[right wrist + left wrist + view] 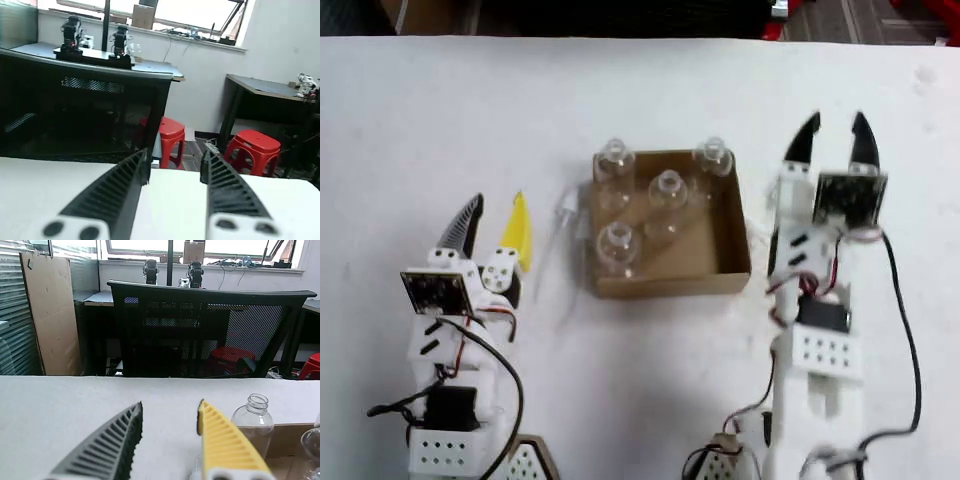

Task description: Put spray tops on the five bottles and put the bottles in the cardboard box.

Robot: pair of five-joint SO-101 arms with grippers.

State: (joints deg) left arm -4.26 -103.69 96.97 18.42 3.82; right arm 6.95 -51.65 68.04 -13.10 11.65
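The cardboard box [730, 262] sits mid-table with several clear bottles standing inside, among them one at a far corner [613, 165], one in the middle [667, 193] and one at the near left [616, 246]. The bottle [252, 421] seen from the left wrist has a bare open neck with no spray top. A small clear item [561, 222] lies on the table just left of the box. My left gripper [496, 200] [170, 409] hovers open and empty to the left of the box. Beside the box's right wall, my right gripper [835, 125] [175, 156] is open and empty.
The white table [640, 90] stretches behind the box to its far edge. A black mesh chair [210, 330] stands beyond that edge, with red stools [255, 145] on the floor. Both arms' cables [905, 330] trail toward the near edge.
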